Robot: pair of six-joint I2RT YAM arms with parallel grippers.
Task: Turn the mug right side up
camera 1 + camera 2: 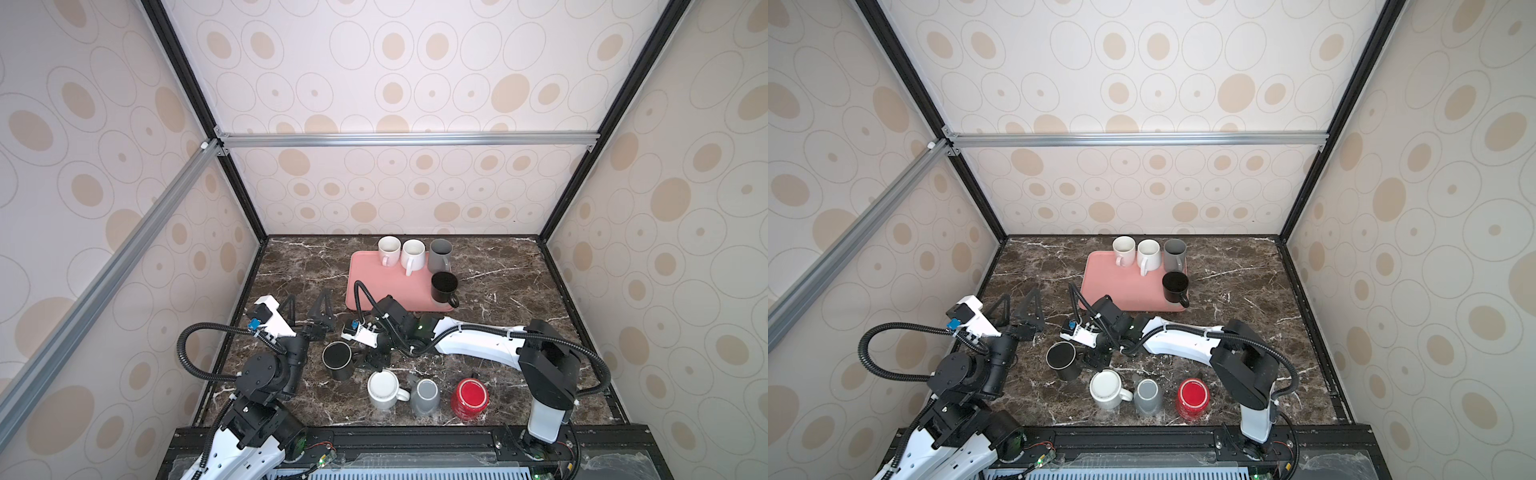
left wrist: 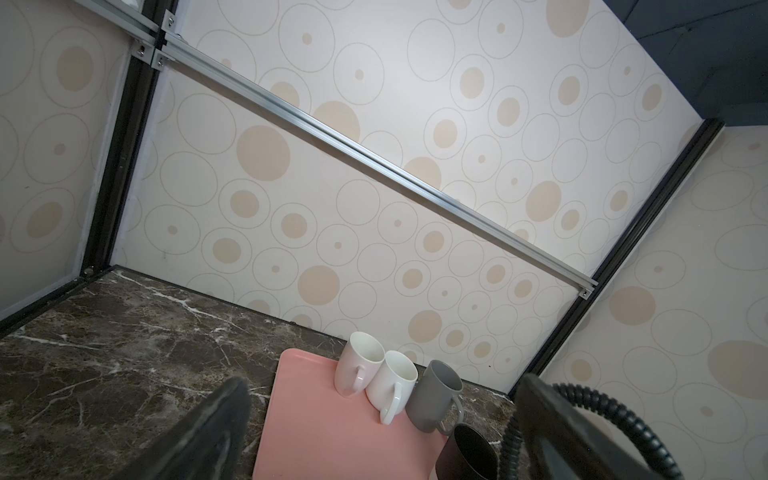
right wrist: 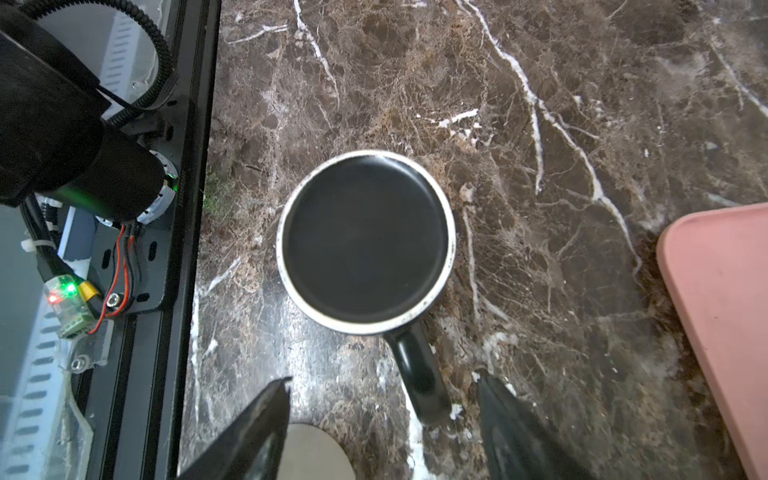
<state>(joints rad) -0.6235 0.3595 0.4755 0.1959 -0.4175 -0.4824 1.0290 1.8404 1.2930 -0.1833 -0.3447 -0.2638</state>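
Observation:
The black mug (image 1: 337, 358) (image 1: 1061, 356) stands upside down on the marble table, its flat base (image 3: 365, 237) facing up. Its handle (image 3: 419, 374) points toward my right gripper (image 3: 384, 377) (image 1: 374, 362) (image 1: 1096, 358). That gripper is open, its two fingers on either side of the handle's end with gaps on both sides. My left gripper (image 1: 311, 294) (image 1: 1019, 293) (image 2: 384, 388) hovers open and empty farther back on the left, facing the tray.
A pink tray (image 1: 365, 286) at the back carries upright mugs: two white, a grey (image 1: 439, 254) and a black (image 1: 444, 287). At the front stand a white mug (image 1: 384, 389), a grey mug (image 1: 426, 397) and a red mug (image 1: 470, 397). Enclosure walls surround the table.

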